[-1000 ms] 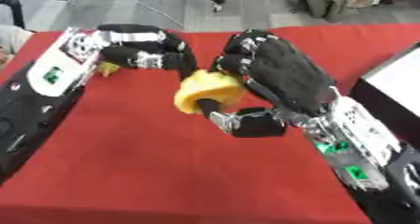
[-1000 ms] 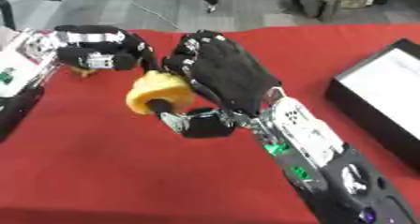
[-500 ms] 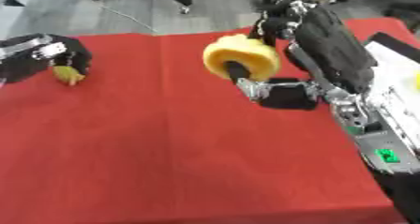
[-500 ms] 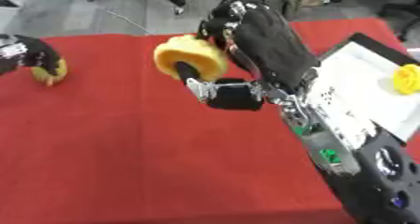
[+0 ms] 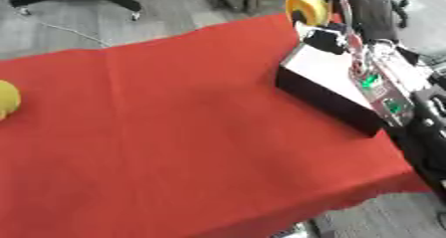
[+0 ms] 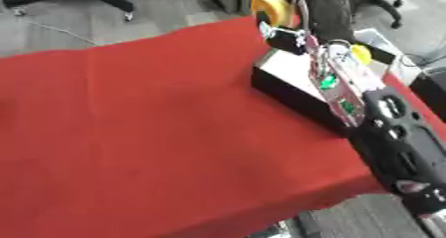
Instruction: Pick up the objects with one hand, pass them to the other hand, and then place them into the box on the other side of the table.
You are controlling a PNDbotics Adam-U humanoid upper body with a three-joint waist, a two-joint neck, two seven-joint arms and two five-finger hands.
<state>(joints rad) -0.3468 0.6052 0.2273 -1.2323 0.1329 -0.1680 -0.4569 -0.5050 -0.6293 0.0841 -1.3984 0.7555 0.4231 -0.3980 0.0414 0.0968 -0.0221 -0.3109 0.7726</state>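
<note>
Right hand (image 6: 324, 8) holding a yellow roll-shaped object (image 6: 270, 7) above the far end of the box.

Fingers curled round it. Black-walled, white-floored box (image 6: 292, 90) sits at the right edge of the red tablecloth (image 5: 174, 132); a small yellow item (image 6: 361, 54) lies inside.

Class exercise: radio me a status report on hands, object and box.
Right robot hand holds yellow roll above box. Left robot hand not in view. Nothing blocking.
</note>
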